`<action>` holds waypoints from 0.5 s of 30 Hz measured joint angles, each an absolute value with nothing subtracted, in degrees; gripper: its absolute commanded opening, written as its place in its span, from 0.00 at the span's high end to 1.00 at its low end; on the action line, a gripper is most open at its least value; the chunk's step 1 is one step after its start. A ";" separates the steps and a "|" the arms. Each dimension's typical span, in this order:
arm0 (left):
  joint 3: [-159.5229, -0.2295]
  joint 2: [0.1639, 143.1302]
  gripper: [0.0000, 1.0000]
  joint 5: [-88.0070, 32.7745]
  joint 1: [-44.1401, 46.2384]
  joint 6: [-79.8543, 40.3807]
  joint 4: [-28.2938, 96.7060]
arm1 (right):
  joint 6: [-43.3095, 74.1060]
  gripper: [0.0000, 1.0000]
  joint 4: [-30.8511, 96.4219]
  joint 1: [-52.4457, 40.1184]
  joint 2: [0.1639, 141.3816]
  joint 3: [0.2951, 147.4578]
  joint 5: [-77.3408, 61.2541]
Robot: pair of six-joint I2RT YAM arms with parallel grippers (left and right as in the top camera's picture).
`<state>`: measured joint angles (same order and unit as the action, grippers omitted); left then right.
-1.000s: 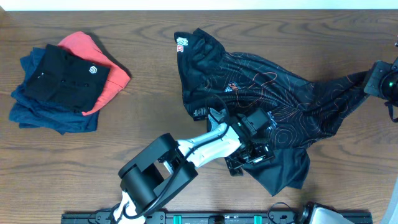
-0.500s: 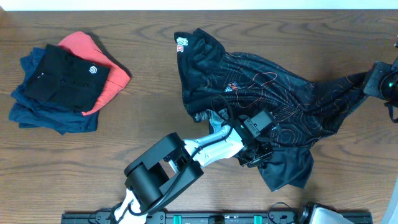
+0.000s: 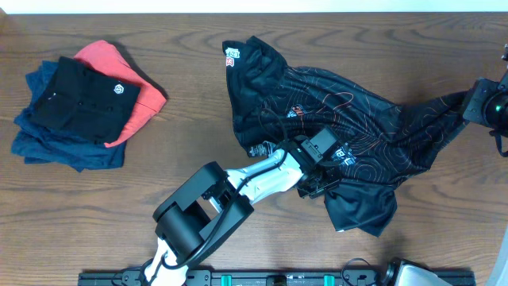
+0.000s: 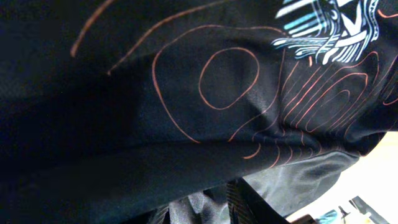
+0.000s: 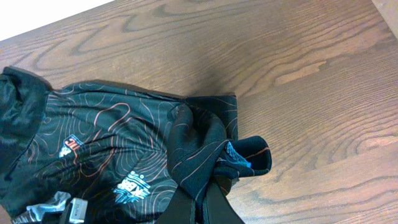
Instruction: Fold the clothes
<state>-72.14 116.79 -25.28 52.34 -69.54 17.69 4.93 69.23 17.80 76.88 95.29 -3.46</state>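
Observation:
The clothes (image 3: 357,119), a thin black shirt with orange contour lines and white lettering, lie crumpled from the table's middle to its right. My left gripper (image 3: 320,176) sits on the shirt's lower front part, closing on a fold of it. The left wrist view is filled with the shirt (image 4: 186,93), and grey fabric lies between the fingers of the left gripper (image 4: 199,206). At the right edge, my right gripper (image 3: 479,103) is shut on a bunched corner. In the right wrist view that bunch of the shirt (image 5: 205,140) sits in the closed right gripper (image 5: 200,198).
A stack of folded garments (image 3: 79,103) lies at the far left: a plain black shirt on coral-red and navy ones. The left arm's white links (image 3: 254,181) stretch from the front rail (image 3: 262,278) across the wooden table (image 3: 198,95).
My left gripper has shifted slightly back and is closing on the shirt's lower part. The right gripper has stayed still, shut on its corner.

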 measured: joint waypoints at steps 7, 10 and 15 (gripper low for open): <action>-72.07 117.01 0.94 -21.80 52.27 -65.91 16.08 | 4.93 0.99 69.30 17.80 76.88 95.31 -3.49; -72.07 117.01 0.94 -21.02 52.23 -62.57 15.94 | 4.93 0.99 69.52 17.80 76.88 95.29 -3.49; -71.96 115.59 0.94 -19.25 51.22 -54.30 20.08 | 4.93 0.99 70.32 17.80 76.88 95.29 -3.49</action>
<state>-71.96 115.59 -19.25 51.22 -54.30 20.08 4.93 70.32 17.80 76.88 95.29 -3.49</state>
